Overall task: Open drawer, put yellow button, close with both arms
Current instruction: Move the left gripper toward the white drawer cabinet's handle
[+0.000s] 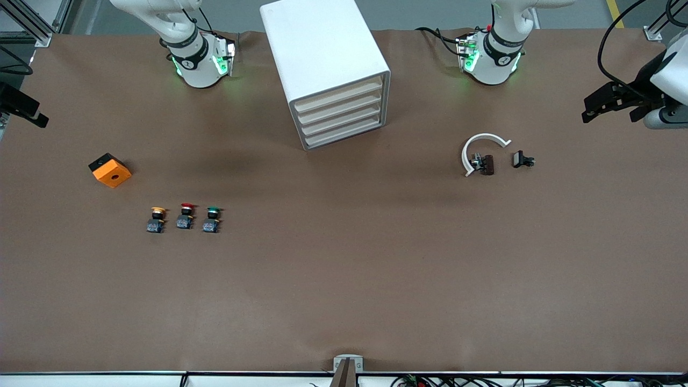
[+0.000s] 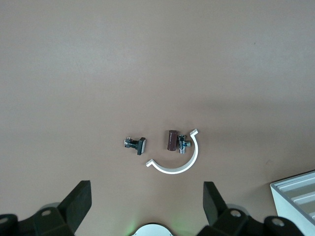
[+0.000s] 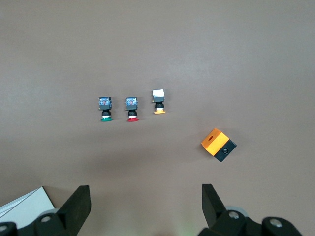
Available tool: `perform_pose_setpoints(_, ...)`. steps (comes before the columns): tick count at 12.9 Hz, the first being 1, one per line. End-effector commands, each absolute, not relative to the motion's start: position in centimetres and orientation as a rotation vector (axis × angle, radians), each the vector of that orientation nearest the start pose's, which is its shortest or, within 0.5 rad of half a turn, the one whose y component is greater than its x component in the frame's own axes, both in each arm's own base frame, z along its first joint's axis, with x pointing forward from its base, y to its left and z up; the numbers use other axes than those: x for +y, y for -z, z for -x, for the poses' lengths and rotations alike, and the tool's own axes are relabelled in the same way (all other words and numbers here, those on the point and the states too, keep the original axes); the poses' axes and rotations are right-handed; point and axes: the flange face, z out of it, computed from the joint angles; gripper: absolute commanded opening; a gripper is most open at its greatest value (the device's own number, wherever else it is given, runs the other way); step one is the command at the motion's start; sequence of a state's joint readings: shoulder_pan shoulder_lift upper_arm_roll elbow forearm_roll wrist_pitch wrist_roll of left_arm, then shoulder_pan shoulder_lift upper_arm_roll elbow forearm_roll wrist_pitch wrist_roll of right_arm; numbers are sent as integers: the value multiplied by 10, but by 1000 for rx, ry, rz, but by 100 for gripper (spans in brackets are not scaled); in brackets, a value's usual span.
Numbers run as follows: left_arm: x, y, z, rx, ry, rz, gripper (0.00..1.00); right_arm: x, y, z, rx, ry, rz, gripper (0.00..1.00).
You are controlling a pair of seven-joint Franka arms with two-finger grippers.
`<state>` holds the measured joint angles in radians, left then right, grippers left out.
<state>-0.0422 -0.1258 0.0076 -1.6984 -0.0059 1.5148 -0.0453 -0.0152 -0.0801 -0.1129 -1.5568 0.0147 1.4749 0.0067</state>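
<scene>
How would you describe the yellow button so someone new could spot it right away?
Find the orange box toward the right arm's end of the table. Nearer the front camera stand three small push buttons in a row; the yellow button is the end one closest to that box, beside the red-capped one.

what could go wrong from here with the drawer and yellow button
The yellow button sits in a tight row beside the red button and green button, so a grasp could nudge or grab the wrong one. All four drawers look shut and closely stacked; the left gripper or right gripper, both open, might catch a lower one instead of the drawer.
</scene>
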Motion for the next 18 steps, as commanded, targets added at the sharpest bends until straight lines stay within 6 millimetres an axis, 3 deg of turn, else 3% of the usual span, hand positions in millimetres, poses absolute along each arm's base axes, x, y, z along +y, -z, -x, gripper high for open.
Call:
perform_pose_setpoints(1,-22,-632,-509,-18,-103,3159,100,-67,-668,-507,222,15,3122,100)
perform_pose_setpoints(6,-24,-630,-513,-32,-120,3157,100,-64,-668,-508,215,19,3124,100)
perform_pose_setpoints(8,-31,-622,-520,-9,-161,3136,100,-64,-668,-508,215,19,3124,100)
perform_pose_setpoints(10,-24,-609,-519,-33,-250,3131,100,-66,-667,-508,217,15,3122,100)
perform_pose_setpoints(14,-27,-539,-550,-43,-434,3116,100,-66,-668,-508,215,17,3122,100)
perform_pose_setpoints(18,-27,-445,-588,-67,-506,3105,100,-64,-668,-508,208,12,3123,100)
